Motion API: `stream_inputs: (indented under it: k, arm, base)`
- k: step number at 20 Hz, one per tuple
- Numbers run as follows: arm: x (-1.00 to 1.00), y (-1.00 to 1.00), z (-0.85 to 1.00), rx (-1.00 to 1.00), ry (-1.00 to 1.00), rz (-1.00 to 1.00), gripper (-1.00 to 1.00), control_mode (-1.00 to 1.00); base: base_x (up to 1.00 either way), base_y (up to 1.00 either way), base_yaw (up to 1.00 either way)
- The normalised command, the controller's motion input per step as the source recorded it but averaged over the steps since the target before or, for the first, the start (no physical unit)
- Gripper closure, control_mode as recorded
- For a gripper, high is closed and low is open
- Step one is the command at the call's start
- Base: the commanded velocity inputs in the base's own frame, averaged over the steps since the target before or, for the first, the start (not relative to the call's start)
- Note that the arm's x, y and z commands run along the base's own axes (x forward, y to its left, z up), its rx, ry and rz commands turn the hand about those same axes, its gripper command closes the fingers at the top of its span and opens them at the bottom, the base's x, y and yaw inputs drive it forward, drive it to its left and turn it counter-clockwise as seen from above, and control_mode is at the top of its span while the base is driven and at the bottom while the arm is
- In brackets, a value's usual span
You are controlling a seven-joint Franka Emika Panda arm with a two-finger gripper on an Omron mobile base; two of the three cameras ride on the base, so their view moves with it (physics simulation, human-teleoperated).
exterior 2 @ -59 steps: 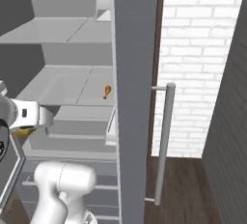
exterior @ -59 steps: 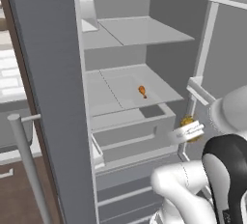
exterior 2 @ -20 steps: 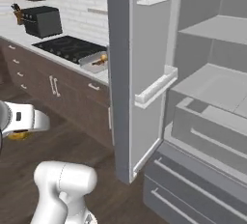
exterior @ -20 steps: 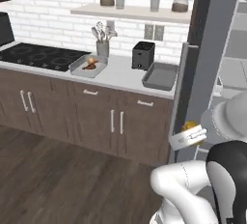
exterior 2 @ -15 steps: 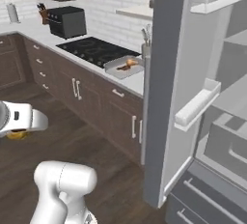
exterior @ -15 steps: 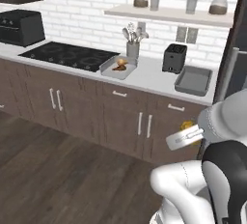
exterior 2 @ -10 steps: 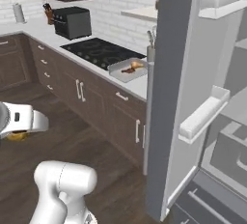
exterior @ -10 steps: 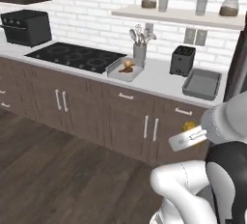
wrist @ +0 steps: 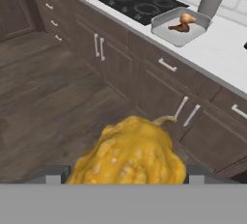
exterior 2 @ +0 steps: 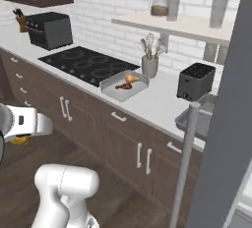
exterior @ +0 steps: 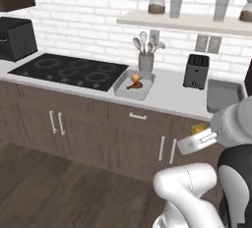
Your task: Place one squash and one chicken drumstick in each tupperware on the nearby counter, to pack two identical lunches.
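Observation:
A bumpy yellow squash (wrist: 129, 156) sits between my gripper's fingers, close to the camera in the hand view. My gripper (exterior: 198, 134) is shut on it, held low in front of the dark cabinets. The same squash (exterior 2: 19, 139) peeks out under the hand in the right base view. One grey tupperware (exterior: 123, 87) lies on the counter beside the cooktop. It holds a tan squash (exterior: 135, 77) and a chicken drumstick (exterior: 130, 85). The other tupperware (exterior: 224, 96) lies right of the toaster; I see nothing in it.
A black toaster (exterior: 196, 71) stands between the two containers, and a utensil holder (exterior: 145, 61) stands behind the left one. The black cooktop (exterior: 69, 70) and a dark oven box (exterior: 15, 38) lie further left. The grey fridge door (exterior 2: 224, 124) rises at the right.
The whole picture has swung from the open fridge to the counter, so the camera has moved with the base. The squash has stayed in my gripper throughout.

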Motion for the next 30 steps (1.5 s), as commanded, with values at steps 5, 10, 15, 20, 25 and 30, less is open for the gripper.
stream_inputs:
  k: [5,10,15,20,25,30]
  arm:
    - [0.0,0.0,0.0,0.0,0.0,0.0,1.0,1.0]
    - [0.0,0.0,0.0,0.0,0.0,0.0,1.0,1.0]
    - [0.0,0.0,0.0,0.0,0.0,0.0,1.0,1.0]
    - [0.0,0.0,0.0,0.0,0.0,0.0,1.0,1.0]
    - [0.0,0.0,0.0,0.0,0.0,0.0,1.0,1.0]
    - [0.0,0.0,0.0,0.0,0.0,0.0,1.0,1.0]
  base:
    - [1.0,0.56,-0.54]
    - [0.8,0.07,-0.61]
    - [0.58,-0.06,-0.59]
    - [0.51,-0.01,-0.59]
    - [0.43,0.0,-0.53]
    - [0.4,-0.01,-0.35]
